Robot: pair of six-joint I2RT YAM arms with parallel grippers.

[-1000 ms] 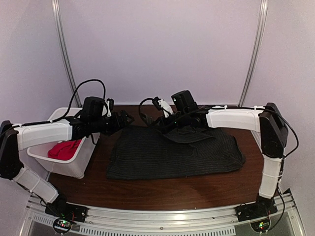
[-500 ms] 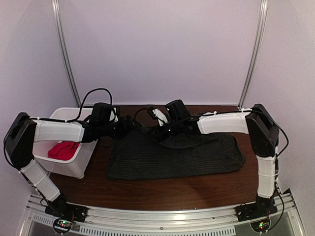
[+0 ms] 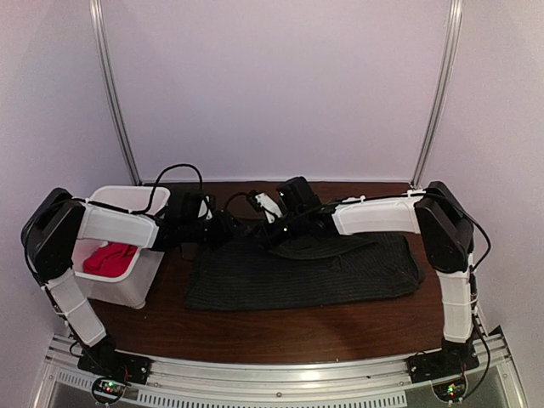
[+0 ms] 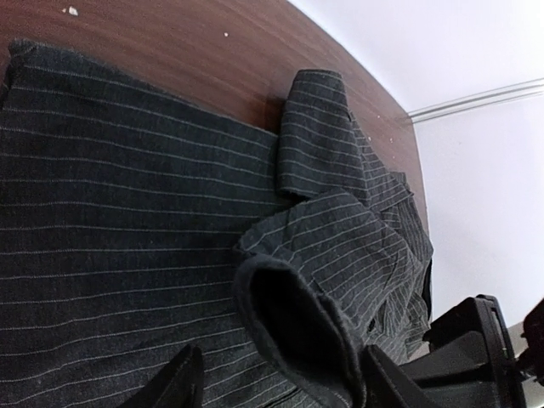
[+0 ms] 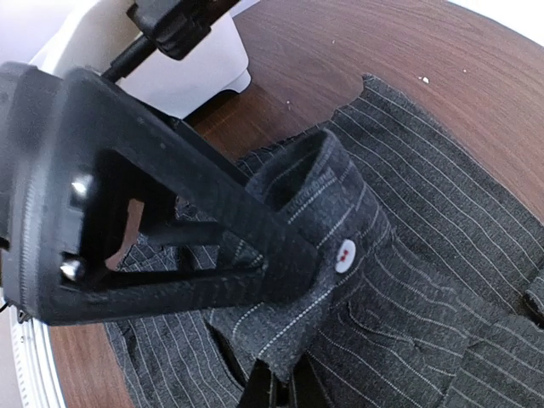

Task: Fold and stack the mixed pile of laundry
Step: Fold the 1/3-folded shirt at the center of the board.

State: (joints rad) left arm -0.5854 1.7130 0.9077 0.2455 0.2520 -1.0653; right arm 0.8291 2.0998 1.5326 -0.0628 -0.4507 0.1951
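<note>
Charcoal pinstriped shirt stretches lengthwise left to right.

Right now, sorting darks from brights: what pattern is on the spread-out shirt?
The shirt: dark charcoal, thin pale pinstripes; clearest in the left wrist view.

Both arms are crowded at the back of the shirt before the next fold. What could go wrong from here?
The left gripper and right gripper sit very close, so they may collide. The left's open jaws straddle a rolled fold of the shirt; closing could pinch several layers and bunch it.
</note>
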